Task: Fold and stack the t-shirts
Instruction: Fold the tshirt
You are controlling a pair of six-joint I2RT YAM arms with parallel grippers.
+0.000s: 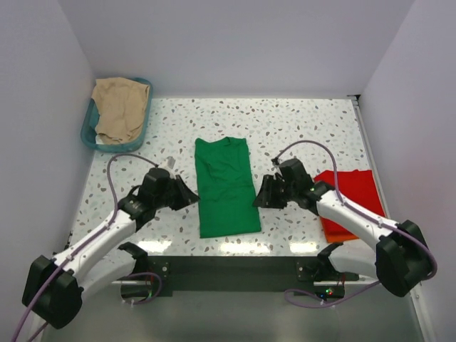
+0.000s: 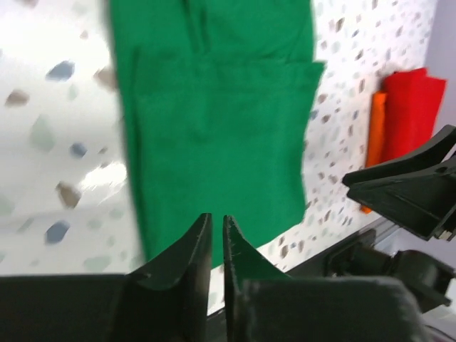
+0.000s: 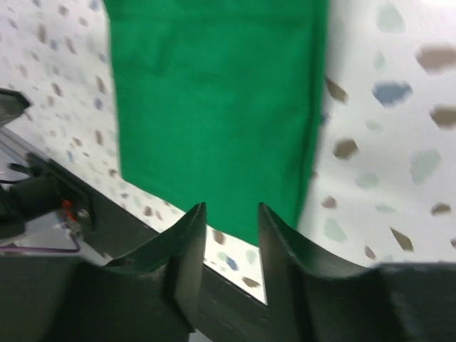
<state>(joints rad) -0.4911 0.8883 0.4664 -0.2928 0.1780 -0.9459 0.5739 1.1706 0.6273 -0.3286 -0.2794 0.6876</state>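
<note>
The bright green t-shirt (image 1: 225,187) lies flat on the table's middle, folded into a long narrow strip. It also shows in the left wrist view (image 2: 214,121) and the right wrist view (image 3: 214,107). The red-orange t-shirt (image 1: 350,196) lies folded at the right, partly under my right arm, and shows in the left wrist view (image 2: 410,107). My left gripper (image 1: 188,194) (image 2: 217,217) hovers at the green shirt's left edge, its jaws nearly together and empty. My right gripper (image 1: 261,194) (image 3: 232,206) is at the shirt's right edge, slightly open and empty.
A teal plastic basket (image 1: 88,128) holding a beige cloth (image 1: 121,105) stands at the far left corner. White walls enclose the speckled table (image 1: 299,128) on three sides. The dark mount bar (image 1: 235,267) runs along the near edge.
</note>
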